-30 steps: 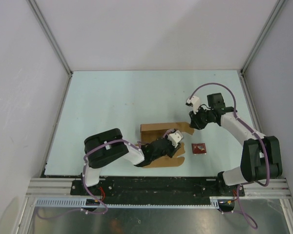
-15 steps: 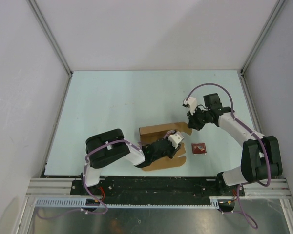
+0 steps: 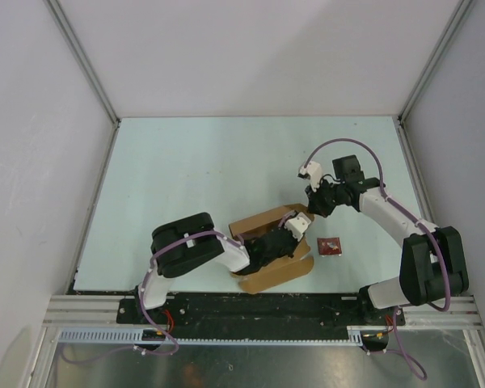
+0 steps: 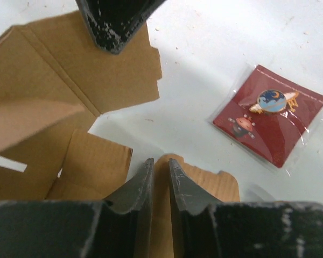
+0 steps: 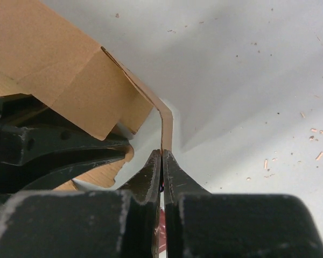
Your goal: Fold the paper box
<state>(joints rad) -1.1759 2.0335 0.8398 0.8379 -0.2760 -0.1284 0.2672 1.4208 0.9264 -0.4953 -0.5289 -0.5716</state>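
Observation:
The paper box [image 3: 276,275] is a brown die-cut cardboard sheet, partly raised, near the table's front middle. My left gripper [image 3: 293,242] lies over its right part. In the left wrist view its jaws [image 4: 160,164] stand a narrow gap apart above a rounded tab, with nothing pinched between them, and creased panels [image 4: 97,70] spread to the left. My right gripper [image 3: 309,212] is shut on the thin edge of a flap at the box's right corner. The right wrist view shows that flap [image 5: 166,121] rising straight out of the shut tips [image 5: 162,153].
A small red square packet [image 3: 330,246] lies on the table just right of the box, close to both grippers; it also shows in the left wrist view [image 4: 269,123]. White walls and metal posts [image 3: 89,73] enclose the table on three sides.
My right gripper shut on the flap and drew it left. The box turned, its left end swinging to the front. My left jaws narrowed and the arm shifted slightly right.

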